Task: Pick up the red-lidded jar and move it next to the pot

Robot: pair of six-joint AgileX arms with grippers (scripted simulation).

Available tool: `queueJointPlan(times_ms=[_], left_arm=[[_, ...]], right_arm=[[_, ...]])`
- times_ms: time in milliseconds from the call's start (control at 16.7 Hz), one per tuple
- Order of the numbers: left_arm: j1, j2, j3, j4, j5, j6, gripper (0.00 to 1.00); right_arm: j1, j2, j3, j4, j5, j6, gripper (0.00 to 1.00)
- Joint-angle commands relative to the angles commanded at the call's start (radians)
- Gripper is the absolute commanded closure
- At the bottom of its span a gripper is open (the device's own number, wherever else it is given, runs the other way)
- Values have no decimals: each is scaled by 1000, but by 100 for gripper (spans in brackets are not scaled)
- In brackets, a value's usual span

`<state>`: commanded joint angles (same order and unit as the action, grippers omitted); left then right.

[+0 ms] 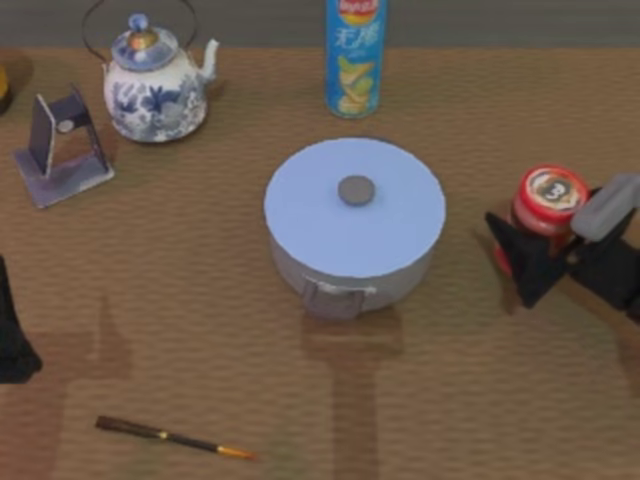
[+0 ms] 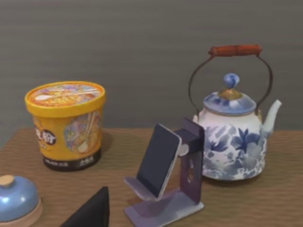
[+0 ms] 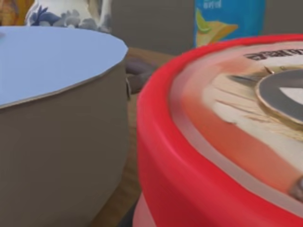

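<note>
The jar point(image 3: 222, 142) filled most of the right wrist view, seen from very close and slightly above. Its red lid point(image 3: 189, 156) curved across the frame, with a paler band inside the rim and part of a round dark-and-white emblem point(image 3: 284, 97) at the edge of the picture. Some dark lettering ran along the lid's far side. Just beside the jar stood the pot point(image 3: 57, 142), grey-bodied under a flat pale blue lid; a narrow strip of brown table point(image 3: 125, 184) showed between them. Beyond the pot stood a blue-and-white teapot point(image 3: 61, 14), and behind the jar a blue can point(image 3: 227, 21) with yellow markings.
</note>
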<state>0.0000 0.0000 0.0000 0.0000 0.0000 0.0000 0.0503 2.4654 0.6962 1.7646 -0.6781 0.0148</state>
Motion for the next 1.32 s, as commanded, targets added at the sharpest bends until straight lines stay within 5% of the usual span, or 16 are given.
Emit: queueJointPlan(times_ms=[300,1080,1320], left_arm=[[0,0,0,0,0,0,0],[0,0,0,0,0,0,0],[0,0,0,0,0,0,0]], right_arm=[[15,8,20,1,13,-1,100],[15,8,20,1,13,-1,2],[15,8,20,1,13,-1,0]])
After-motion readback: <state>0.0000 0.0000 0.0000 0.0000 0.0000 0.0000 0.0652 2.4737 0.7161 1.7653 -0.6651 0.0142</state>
